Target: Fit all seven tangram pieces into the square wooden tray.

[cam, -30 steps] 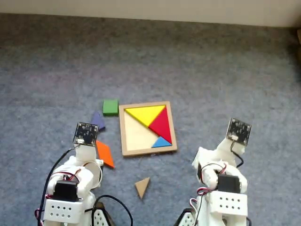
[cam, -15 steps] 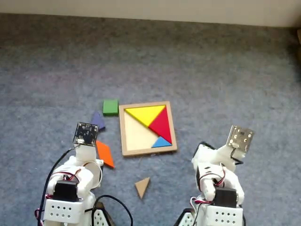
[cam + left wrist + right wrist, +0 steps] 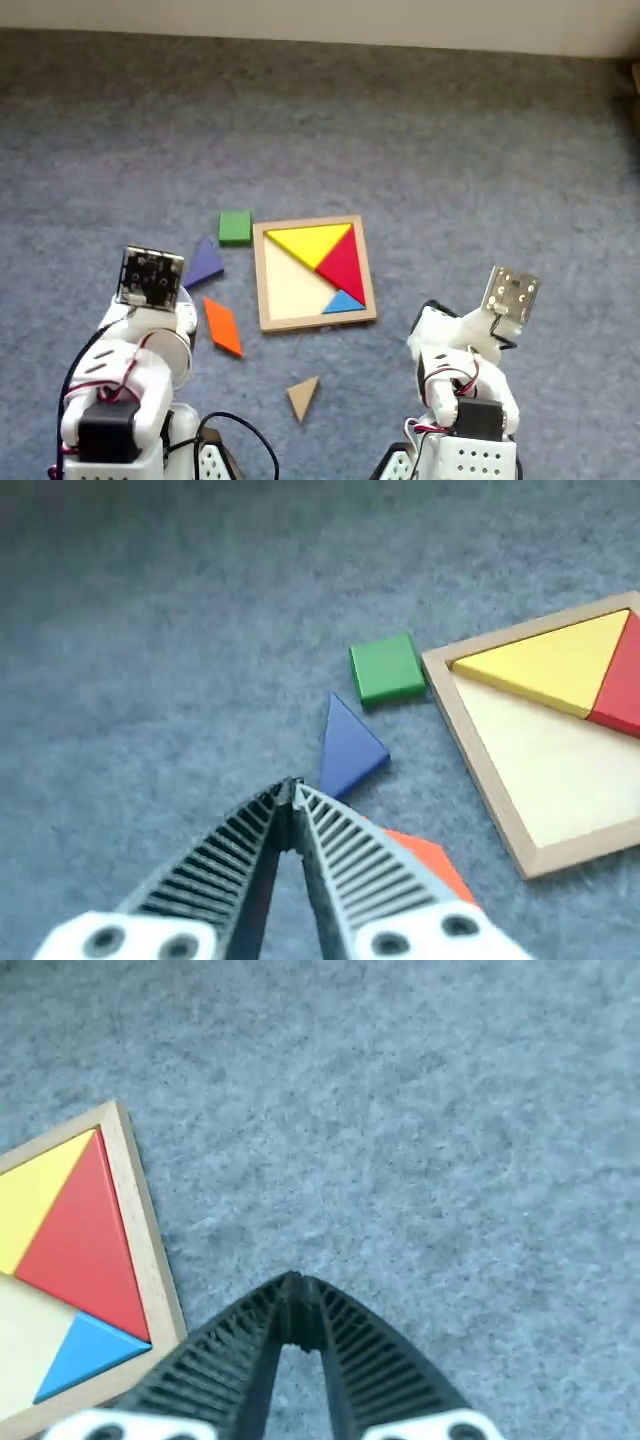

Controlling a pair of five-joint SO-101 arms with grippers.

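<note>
Although both arms sit at the near edge of the carpet (image 3: 450,150), neither one holds a piece. The left end effector (image 3: 293,785) is fully closed and empty, with its tips near the dark blue triangle (image 3: 348,748) and the orange parallelogram (image 3: 425,860). The right end effector (image 3: 295,1282) is closed and empty too, beside the square wooden tray (image 3: 260,280). The tray contains the yellow triangle (image 3: 305,243), the red triangle (image 3: 345,265) and the light blue triangle (image 3: 343,301). The green square (image 3: 235,228) and the tan triangle (image 3: 302,397) lie outside it.

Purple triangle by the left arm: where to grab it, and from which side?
Probably from straight above with the left gripper: the purple triangle lies flat on the carpet, clear of the green square and orange piece. Pinch its long edge against the opposite corner.
</note>
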